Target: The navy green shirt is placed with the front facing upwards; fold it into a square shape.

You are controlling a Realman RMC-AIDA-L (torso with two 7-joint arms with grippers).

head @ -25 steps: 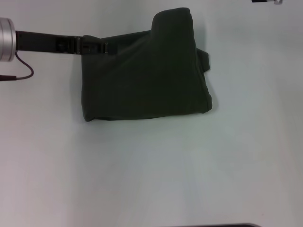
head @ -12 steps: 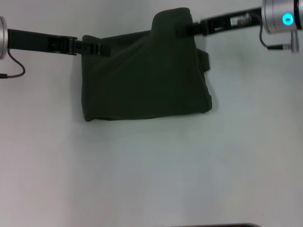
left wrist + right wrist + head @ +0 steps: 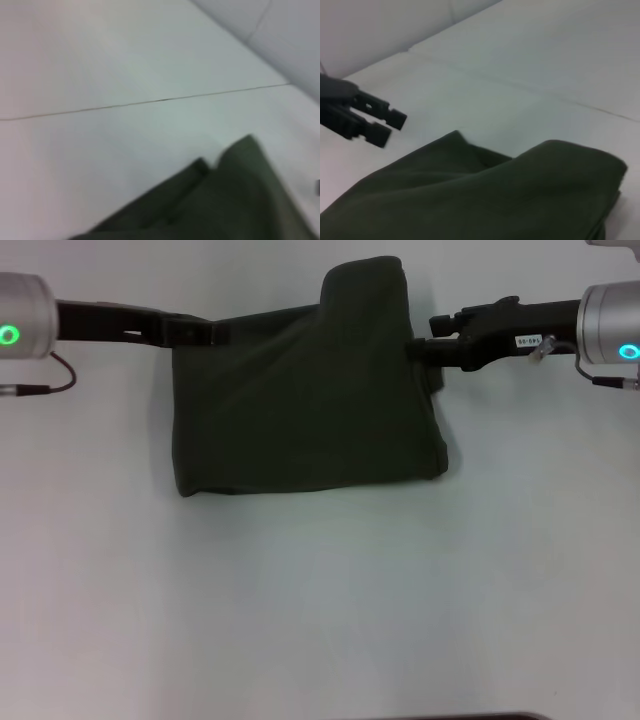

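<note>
Now both pincers, left pincer (image 3: 215, 333) and right pincer (image 3: 415, 350), beside folded shirt (image 3: 305, 400)

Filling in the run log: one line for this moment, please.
shirt: folded, far end uneven | left gripper: at far-left corner | right gripper: at right edge | table

1. The shirt (image 3: 300, 405) is seen to be soft, matt, dark olive cloth, smooth over its flat parts, with thick rounded folds at the edges.
2. The desk (image 3: 320, 600) is shown as a pale, smooth, matt surface crossed by a thin seam.
3. The left pincer (image 3: 205, 333) and the right pincer (image 3: 420, 350) are shown in matt black, hard-looking material.
4. Brushed silver metal is seen on both wrist housings.
</note>
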